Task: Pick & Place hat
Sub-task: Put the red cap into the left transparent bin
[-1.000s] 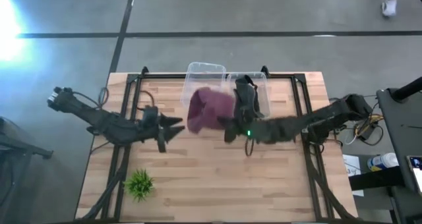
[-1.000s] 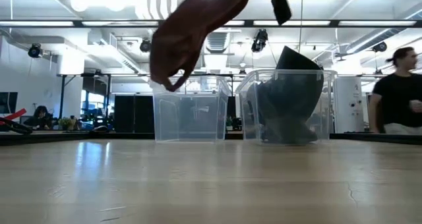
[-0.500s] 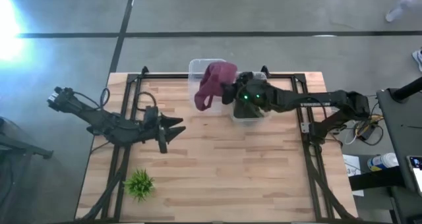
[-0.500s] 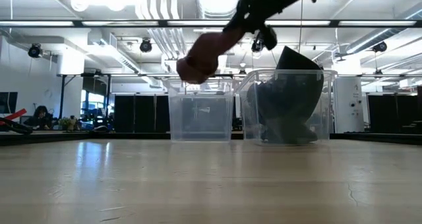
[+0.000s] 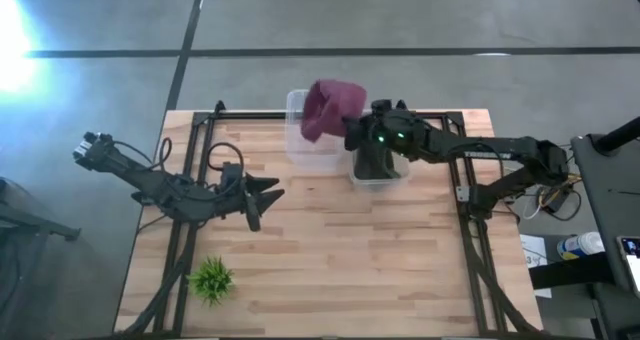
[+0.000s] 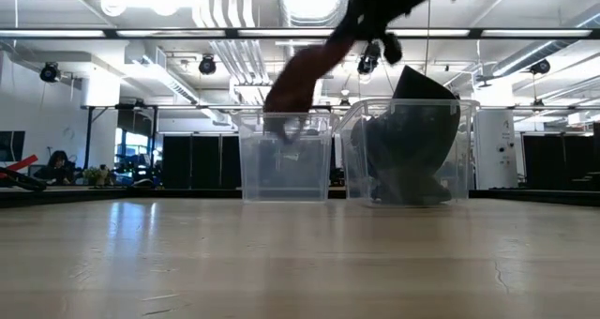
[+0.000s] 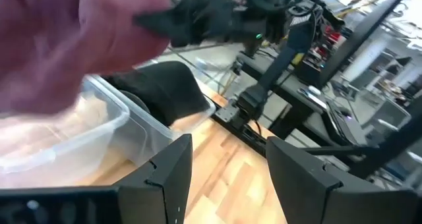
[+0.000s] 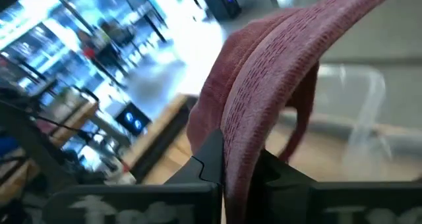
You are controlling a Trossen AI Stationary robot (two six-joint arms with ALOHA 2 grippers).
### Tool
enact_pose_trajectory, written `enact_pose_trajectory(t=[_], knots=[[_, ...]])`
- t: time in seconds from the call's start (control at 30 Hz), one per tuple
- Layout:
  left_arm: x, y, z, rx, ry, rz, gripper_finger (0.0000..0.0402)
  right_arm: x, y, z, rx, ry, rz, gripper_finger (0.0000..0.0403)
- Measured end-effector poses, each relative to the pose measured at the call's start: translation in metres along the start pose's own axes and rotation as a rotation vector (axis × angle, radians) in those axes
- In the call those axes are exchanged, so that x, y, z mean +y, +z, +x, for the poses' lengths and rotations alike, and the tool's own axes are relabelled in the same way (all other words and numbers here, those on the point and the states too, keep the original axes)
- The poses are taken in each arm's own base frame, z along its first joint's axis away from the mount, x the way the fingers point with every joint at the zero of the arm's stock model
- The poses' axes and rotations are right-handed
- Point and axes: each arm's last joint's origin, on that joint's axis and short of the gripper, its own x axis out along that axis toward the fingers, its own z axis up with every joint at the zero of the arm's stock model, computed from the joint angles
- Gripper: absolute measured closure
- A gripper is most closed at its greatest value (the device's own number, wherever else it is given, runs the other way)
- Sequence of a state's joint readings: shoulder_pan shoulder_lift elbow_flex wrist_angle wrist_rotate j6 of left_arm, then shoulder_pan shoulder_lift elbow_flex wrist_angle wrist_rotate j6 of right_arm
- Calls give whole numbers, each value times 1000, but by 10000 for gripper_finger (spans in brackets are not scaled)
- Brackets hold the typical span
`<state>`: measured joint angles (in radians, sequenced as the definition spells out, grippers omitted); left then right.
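My right gripper (image 5: 352,132) is shut on a maroon knit hat (image 5: 330,108) and carries it in the air above the left clear bin (image 5: 308,138) at the table's far edge. In the low view the maroon hat (image 6: 298,75) hangs slanting down from the gripper, its lower end at the left bin's (image 6: 286,159) rim. A black hat (image 6: 412,131) sits in the right clear bin (image 6: 408,155), sticking up over its rim. My left gripper (image 5: 270,192) waits open over the table's left middle, fingers pointing right. My right gripper pinches a bunched fold of the maroon hat's ribbed knit (image 8: 239,159) between its two fingers. The fingers come at it about level, from the table's right. The hat is lifted clear and droops away from the fingers toward the left bin, slack.
A small green plant (image 5: 210,278) stands near the table's near-left corner. The right arm (image 5: 460,150) reaches over the right bin. Both bins sit side by side at the far edge; bare wood (image 5: 340,260) spreads across the middle and near side.
My right gripper has carried the maroon hat from over the table's middle toward the far edge, ending above the left bin. It stayed shut on the hat, which swung round and now hangs toward the left bin's rim.
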<state>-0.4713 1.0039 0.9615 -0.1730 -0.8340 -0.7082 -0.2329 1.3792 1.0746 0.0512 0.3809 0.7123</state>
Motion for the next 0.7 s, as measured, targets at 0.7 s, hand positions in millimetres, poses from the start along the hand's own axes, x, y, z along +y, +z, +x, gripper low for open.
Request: enact_pose_trajectory(t=[0.7], knots=[[2,-1,0,-2,27,2,213,26,-21,102,346,-165,-148,247]])
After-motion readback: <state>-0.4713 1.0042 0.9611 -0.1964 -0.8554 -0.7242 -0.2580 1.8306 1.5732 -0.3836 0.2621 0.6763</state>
